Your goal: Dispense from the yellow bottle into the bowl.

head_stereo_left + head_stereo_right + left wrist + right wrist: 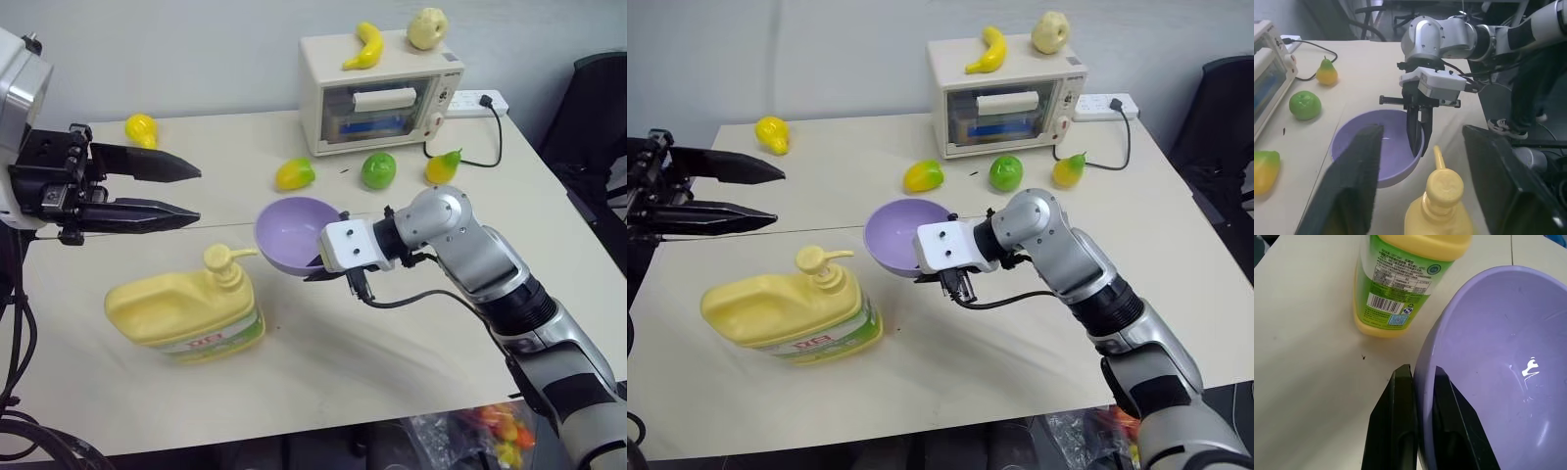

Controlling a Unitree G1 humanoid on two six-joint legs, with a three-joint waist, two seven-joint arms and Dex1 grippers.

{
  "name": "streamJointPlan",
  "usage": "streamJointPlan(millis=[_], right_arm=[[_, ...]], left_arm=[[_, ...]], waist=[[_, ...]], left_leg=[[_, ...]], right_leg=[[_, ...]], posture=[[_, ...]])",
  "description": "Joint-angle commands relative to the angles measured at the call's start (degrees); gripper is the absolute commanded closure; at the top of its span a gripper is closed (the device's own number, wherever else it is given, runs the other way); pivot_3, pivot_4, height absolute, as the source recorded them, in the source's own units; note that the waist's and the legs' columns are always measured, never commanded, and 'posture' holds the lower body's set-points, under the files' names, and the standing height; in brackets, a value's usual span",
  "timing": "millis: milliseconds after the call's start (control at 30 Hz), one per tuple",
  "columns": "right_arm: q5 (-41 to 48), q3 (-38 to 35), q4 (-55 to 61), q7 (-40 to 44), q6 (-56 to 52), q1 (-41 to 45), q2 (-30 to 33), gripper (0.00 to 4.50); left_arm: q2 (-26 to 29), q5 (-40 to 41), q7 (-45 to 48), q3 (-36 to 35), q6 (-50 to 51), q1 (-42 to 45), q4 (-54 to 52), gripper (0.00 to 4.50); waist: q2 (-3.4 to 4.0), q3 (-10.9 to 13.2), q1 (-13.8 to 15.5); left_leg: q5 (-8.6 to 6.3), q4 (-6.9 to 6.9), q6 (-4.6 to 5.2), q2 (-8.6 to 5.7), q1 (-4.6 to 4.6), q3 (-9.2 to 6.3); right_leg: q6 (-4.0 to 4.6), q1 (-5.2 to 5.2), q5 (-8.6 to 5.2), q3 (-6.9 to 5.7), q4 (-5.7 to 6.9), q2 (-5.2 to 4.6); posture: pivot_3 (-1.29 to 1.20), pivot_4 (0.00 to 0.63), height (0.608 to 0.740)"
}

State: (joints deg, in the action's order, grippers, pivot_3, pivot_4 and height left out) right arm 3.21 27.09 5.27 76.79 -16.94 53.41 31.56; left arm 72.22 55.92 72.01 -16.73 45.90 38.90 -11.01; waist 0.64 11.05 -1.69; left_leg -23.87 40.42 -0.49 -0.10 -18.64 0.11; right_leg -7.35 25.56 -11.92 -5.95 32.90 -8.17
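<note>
A: Nearest item, please.

B: Yellow bottle (pixel 186 313); squat jug with a pump top and a green-and-white label; standing on the table (pixel 392 362), near its front edge.

A: Bowl?

B: Purple bowl (pixel 294 233); just behind and to the right of the bottle; tilted, lifted off the table; its rim pinched between the two black fingers (pixel 1400 416) of the right gripper (pixel 1422 382), one finger outside the wall, one inside; pump spout pointing towards the bowl.

A: Left gripper?

B: Left gripper (pixel 191 192); raised above and to the left of the bottle; pointing right towards the bowl; fingers parted with a clear gap, holding nothing, touching nothing.

A: Other stock?

B: Toaster oven (pixel 380 93); well behind the bottle, at the far edge; banana (pixel 366 45) and a pale fruit (pixel 427 27) on its roof; power strip (pixel 478 100) beside it.
Yellow-green fruit (pixel 295 173), green apple (pixel 378 169), pear (pixel 443 166); in a row between the oven and the bowl.
Small yellow fruit (pixel 141 128); far behind the bottle, to the left.
</note>
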Motion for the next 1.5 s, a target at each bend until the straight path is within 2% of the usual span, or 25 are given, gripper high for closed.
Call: streamJointPlan(millis=[33, 167, 200, 333, 567, 967, 1200, 1500], right_arm=[[0.1, 0.0, 1.5, 1.2, 0.6, 2.1, -0.5, 4.50], [-0.2, 0.4, 1.6, 2.0, 0.5, 3.3, -1.1, 4.50], [0.0, 0.4, 1.7, 2.3, 0.3, 3.9, -1.4, 4.50], [0.6, 0.3, 1.3, 2.6, -0.9, 6.1, -3.0, 4.50], [0.7, 0.3, -1.6, 3.5, -1.0, 10.2, -5.6, 4.50], [2.1, 0.3, 1.1, 6.9, -2.0, 10.2, -4.1, 4.50], [3.0, 0.0, 3.4, 8.3, -2.7, 10.0, -2.3, 4.50], [2.7, 0.5, 4.2, 8.1, -2.9, 9.6, -1.7, 4.50]], left_arm=[[0.9, -0.7, 1.9, -1.4, -0.7, -0.2, -1.1, 3.05], [1.8, -3.5, 5.0, -1.1, -2.9, -3.3, -2.0, 4.32], [2.1, -4.9, 5.8, -0.8, -3.8, -4.5, -2.3, 4.48], [2.2, -9.6, 7.9, 0.5, -7.8, -7.4, -2.7, 4.48], [-0.3, -12.8, 7.7, 4.3, -10.5, -4.1, -1.1, 4.48], [-3.0, -12.4, 8.3, 5.6, -9.6, -2.0, -1.8, 4.48], [-2.1, -16.4, 10.3, 7.2, -12.3, -3.6, -1.9, 4.48], [-1.4, -25.4, 11.6, 11.7, -21.2, -6.8, 0.0, 4.48]], waist=[[0.00, 0.0, 0.0], [0.00, 0.0, -0.4], [0.00, 0.0, -0.4], [0.00, 0.0, -0.4], [0.00, 0.0, -0.3], [0.00, 0.0, -0.2], [0.00, 0.0, -0.1], [0.01, 0.0, -0.2]], left_leg=[[0.00, 0.00, 0.00, 0.01, 0.02, 0.00], [0.00, 0.08, -0.01, 0.02, 0.06, 0.08], [0.00, 0.10, 0.00, 0.02, 0.08, 0.11], [0.00, 0.14, -0.01, 0.03, 0.08, 0.12], [-0.01, 0.16, 0.00, 0.03, 0.06, 0.12], [-0.02, 0.20, 0.01, 0.03, 0.03, 0.11], [-0.02, 0.21, 0.01, 0.03, 0.02, 0.11], [-0.03, 0.23, 0.00, 0.03, 0.27, 0.28]], right_leg=[[0.00, 0.00, 0.00, 0.00, 0.02, 0.00], [0.00, 0.00, 0.00, 0.06, 0.12, 0.00], [0.01, 0.00, 0.00, 0.08, 0.15, 0.00], [0.01, 0.01, 0.00, 0.10, 0.20, 0.00], [0.02, 0.02, 0.00, 0.09, 0.22, 0.00], [0.02, 0.04, 0.00, 0.07, 0.22, 0.00], [0.02, 0.04, 0.00, 0.07, 0.22, 0.00], [0.07, 0.00, -0.03, 0.25, 0.53, 0.00]], posture=[[0.00, 0.150, 0.740], [0.00, 0.150, 0.740], [0.00, 0.150, 0.740], [0.00, 0.150, 0.740], [0.00, 0.150, 0.740], [0.00, 0.150, 0.740], [0.00, 0.150, 0.740], [0.00, 0.150, 0.740]])
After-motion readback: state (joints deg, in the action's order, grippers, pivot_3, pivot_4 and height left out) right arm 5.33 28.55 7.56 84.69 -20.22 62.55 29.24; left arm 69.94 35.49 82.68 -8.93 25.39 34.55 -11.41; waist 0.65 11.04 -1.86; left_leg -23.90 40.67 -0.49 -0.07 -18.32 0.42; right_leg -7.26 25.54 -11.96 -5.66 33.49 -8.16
